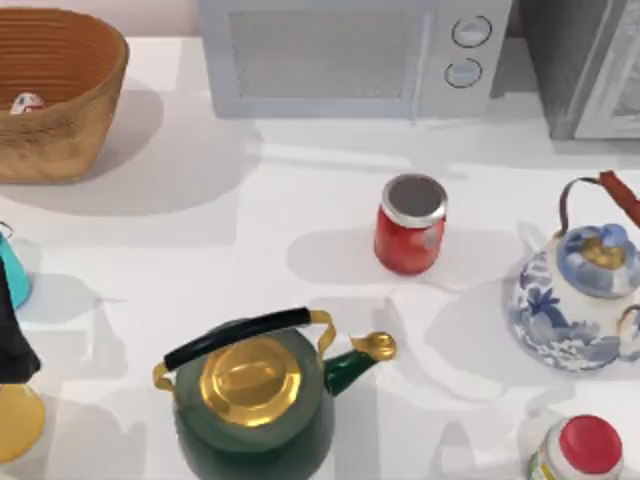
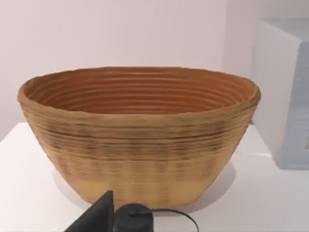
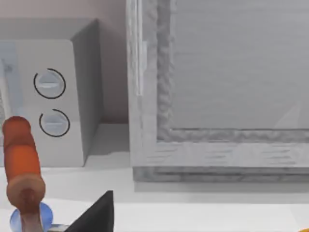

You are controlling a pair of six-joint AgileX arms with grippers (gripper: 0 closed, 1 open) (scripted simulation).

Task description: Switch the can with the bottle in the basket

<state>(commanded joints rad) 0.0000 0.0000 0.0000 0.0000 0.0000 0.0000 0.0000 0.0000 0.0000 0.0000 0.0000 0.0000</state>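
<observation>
The wicker basket (image 1: 70,120) stands at the table's back left corner. Inside it, low behind the front rim, the small white and red bottle (image 1: 27,102) pokes up. The red can (image 1: 410,226) with a silver top stands upright on the table right of centre, in front of the microwave. My left arm (image 1: 12,345) is a black shape at the left edge, well in front of the basket. The left wrist view faces the basket (image 2: 140,140) from the front, with a black part of my left gripper (image 2: 104,217) low in it. A black part of my right gripper (image 3: 96,215) shows in the right wrist view.
A green kettle with a gold lid (image 1: 255,400) sits at the front centre. At the right stands a blue-and-white teapot (image 1: 585,295), with a red-capped container (image 1: 585,450) in front of it. A microwave (image 1: 350,55) lines the back. Teal (image 1: 12,275) and yellow (image 1: 18,422) items hug the left edge.
</observation>
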